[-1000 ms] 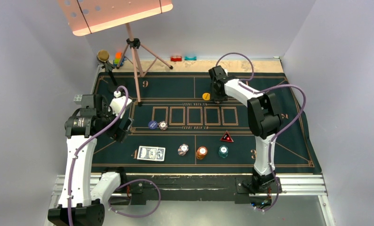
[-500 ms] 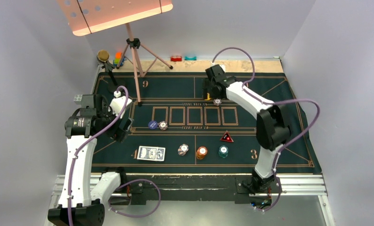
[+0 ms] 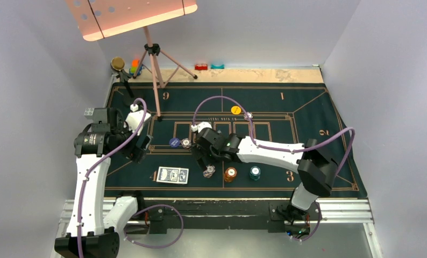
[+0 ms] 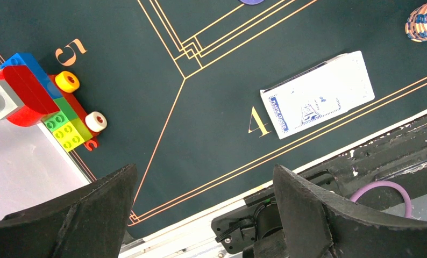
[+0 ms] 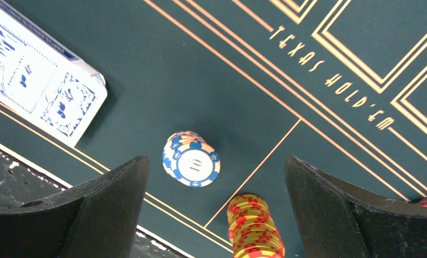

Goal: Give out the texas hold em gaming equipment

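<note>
The dark green mat (image 3: 308, 107) covers most of the table (image 3: 292, 75). The right arm reaches across it to the left. The right pincer (image 5: 216, 159) is spread wide with nothing in it, hanging over the near row of chips. The left pincer (image 4: 204, 169) is wide and empty too, held above the mat's left part.

The deck of cards (image 5: 39, 88) lies flat and back-up, out past the right pincer's left finger. From the left pincer it sits ahead and off to the right.

The white chip stack (image 5: 191, 165) is right under the right pincer's gap, a bit closer to the left finger. The orange chip stack (image 5: 254, 226) is just beside that one, lower in the wrist view. The teal chip stack (image 3: 254, 172) is further right, near the forearm.

The yellow disc (image 3: 235, 109) lies well beyond the right pincer on the far side. The blue disc (image 3: 173, 142) sits between the two pincers.
</note>
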### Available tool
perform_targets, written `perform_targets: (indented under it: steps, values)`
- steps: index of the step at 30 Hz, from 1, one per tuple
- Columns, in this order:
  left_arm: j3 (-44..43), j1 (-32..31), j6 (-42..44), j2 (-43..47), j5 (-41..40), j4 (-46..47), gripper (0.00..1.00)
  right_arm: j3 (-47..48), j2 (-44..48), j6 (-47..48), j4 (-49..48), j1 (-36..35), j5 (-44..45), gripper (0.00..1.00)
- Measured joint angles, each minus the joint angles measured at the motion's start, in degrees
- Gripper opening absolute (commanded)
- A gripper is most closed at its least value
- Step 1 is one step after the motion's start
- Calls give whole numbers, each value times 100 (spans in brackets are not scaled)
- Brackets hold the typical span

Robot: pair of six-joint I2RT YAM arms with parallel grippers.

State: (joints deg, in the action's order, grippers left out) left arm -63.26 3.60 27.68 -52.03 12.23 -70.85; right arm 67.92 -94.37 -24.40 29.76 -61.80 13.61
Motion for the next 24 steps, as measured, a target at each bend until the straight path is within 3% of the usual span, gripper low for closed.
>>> perform_targets:
  steps: [6, 24]
  values:
    - [0, 0, 0, -2, 0, -4, 100, -90, -219, -63, -109, -264, -133, 98]
    - [0, 0, -2, -2, -2, -22, 100, -260, -844, -133, -402, -310, -466, 67]
